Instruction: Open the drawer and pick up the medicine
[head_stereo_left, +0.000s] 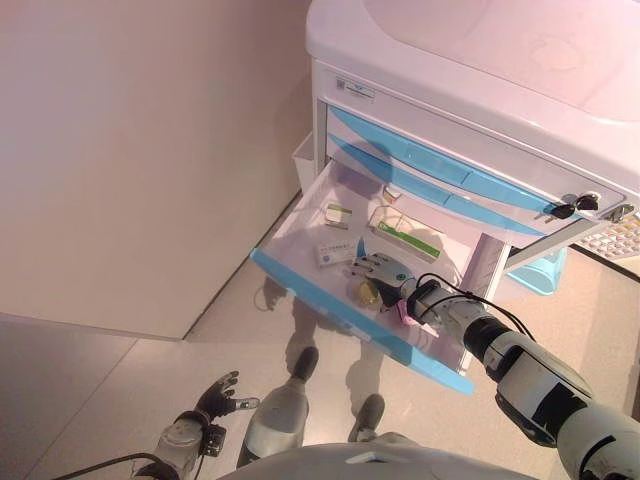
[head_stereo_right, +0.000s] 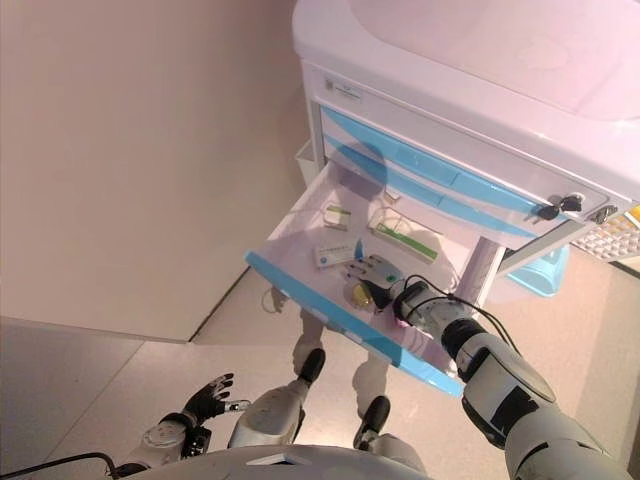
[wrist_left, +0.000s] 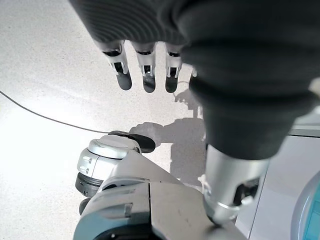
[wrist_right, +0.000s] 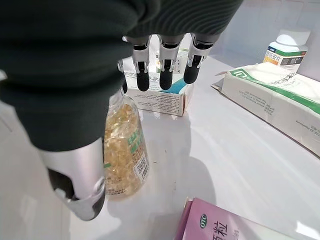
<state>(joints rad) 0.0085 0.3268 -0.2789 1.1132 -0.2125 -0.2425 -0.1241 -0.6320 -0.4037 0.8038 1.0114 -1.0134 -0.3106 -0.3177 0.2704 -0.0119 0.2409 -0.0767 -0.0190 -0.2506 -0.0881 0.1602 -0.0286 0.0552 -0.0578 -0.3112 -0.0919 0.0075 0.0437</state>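
The white cart's drawer (head_stereo_left: 330, 305) with a blue front stands pulled open. Inside lie a clear bottle of yellow capsules (wrist_right: 122, 145), a white and blue box (wrist_right: 160, 97), a long green and white box (wrist_right: 270, 97), a small white bottle (wrist_right: 286, 50) and a pink box (wrist_right: 225, 225). My right hand (head_stereo_left: 385, 270) is inside the drawer, open, just above the capsule bottle (head_stereo_left: 367, 292). Its fingers (wrist_right: 162, 70) are straight over the white and blue box and its thumb is beside the bottle. My left hand (head_stereo_left: 215, 395) hangs open beside my leg.
The cart's white top (head_stereo_left: 480, 60) overhangs the shut blue drawers (head_stereo_left: 430, 160). A key (head_stereo_left: 570, 208) sits in the lock at the right. A white side bin (head_stereo_left: 305, 160) hangs on the cart's left. A beige wall (head_stereo_left: 130, 150) stands at the left.
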